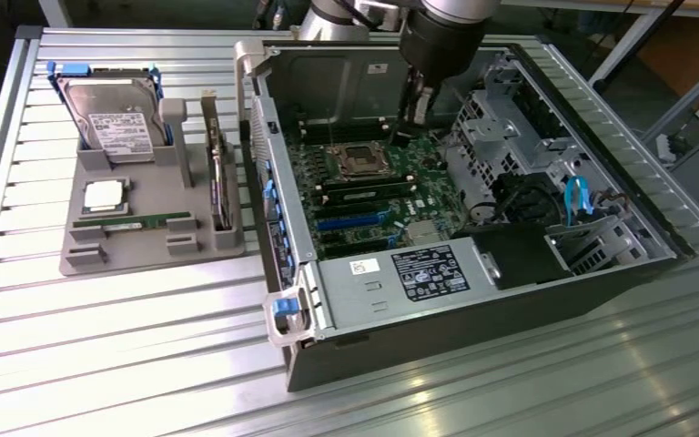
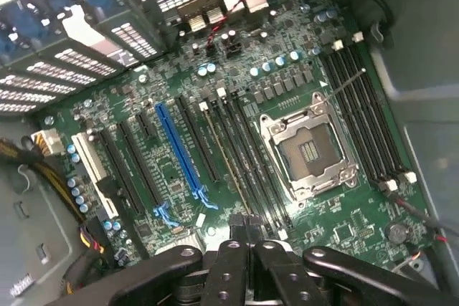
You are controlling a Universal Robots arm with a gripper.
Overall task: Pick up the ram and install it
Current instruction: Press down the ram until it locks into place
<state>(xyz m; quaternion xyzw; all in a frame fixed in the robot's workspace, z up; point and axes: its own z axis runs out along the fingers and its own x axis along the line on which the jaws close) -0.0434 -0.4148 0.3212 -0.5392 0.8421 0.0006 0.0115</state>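
One ram [image 1: 131,221], a thin green stick, lies flat in the grey holder tray [image 1: 95,259] at the exterior view's left. A second ram [image 2: 228,159] stands edge-on in a slot beside the empty processor socket [image 2: 308,152] on the motherboard [image 2: 172,170]; in the exterior view that ram [image 1: 356,192] sits in the board's middle. My gripper [image 1: 408,135] hangs inside the open computer case [image 1: 495,273], above the board near the socket. In the wrist view the gripper [image 2: 245,226] has its fingers pressed together with nothing between them, just above the near end of the seated stick.
The tray also carries a hard drive [image 1: 113,123], a square silver processor [image 1: 105,193] and an upright expansion card [image 1: 216,173]. Inside the case are a drive cage [image 1: 495,123], a power supply [image 1: 429,273] and a blue cable [image 1: 574,200]. Case walls surround the board.
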